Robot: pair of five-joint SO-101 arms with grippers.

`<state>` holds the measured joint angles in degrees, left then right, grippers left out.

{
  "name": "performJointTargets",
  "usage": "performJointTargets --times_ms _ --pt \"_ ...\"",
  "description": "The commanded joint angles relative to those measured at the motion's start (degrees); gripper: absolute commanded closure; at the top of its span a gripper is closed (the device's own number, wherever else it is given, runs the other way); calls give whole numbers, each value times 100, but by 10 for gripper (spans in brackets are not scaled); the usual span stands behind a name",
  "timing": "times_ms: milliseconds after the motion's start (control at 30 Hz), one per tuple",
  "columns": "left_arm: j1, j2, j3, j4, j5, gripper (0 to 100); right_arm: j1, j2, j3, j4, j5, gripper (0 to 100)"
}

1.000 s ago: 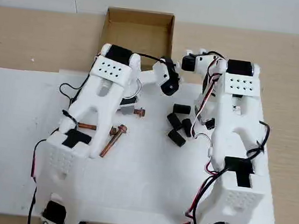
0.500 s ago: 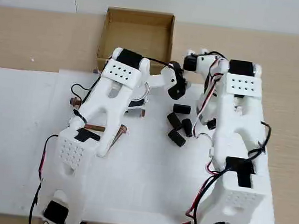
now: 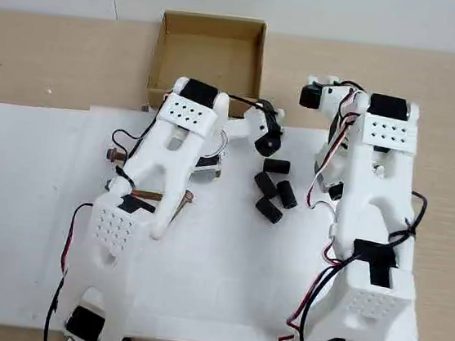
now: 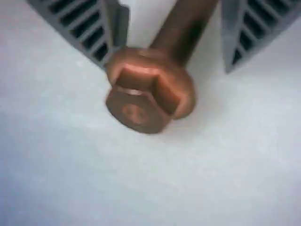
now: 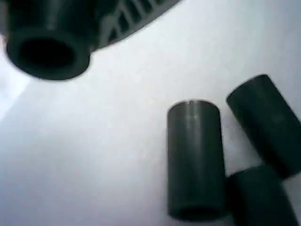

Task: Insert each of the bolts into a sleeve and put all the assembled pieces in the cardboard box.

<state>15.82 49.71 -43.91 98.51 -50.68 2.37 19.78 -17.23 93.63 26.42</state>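
Left gripper (image 4: 171,44): open, fingers (image 4: 89,23) astride the shank of bolt (image 4: 146,96), no clamp yet. Bolt lies flat on sheet (image 4: 211,179); long axis runs back betw. the jaws, hex head out past the tips. Closing across the shank should do. R gripper (image 5: 56,23) appears to hold a sleeve (image 5: 47,56), bore unobstructed.

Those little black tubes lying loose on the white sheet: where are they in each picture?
High view: the loose sleeves lie clustered on the white sheet, below and right of the cardboard box.
Right wrist view: three of them lie together, close up; a held sleeve is nearer the camera.
Left wrist view: a copper bolt instead, the sheet behind it.
Shared landmark: the white sheet.
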Motion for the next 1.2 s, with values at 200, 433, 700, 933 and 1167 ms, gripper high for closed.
performJointTargets --times_ms 200,433,700,933,1167 --pt "44 -53 -356 70 -35 995 13 -400 -79 40 -9 985" --pt "53 -70 -1165 193 18 995 13 -620 -88 119 -18 985" --pt "53 -879 -1516 193 677 995 22 -1780 -79 338 -123 987" --pt "-9 -1486 -1508 193 2374 995 13 -2308 -70 444 -475 992" --pt "-484 -2145 -1499 193 3376 995 13 -2976 -44 514 -1222 995"
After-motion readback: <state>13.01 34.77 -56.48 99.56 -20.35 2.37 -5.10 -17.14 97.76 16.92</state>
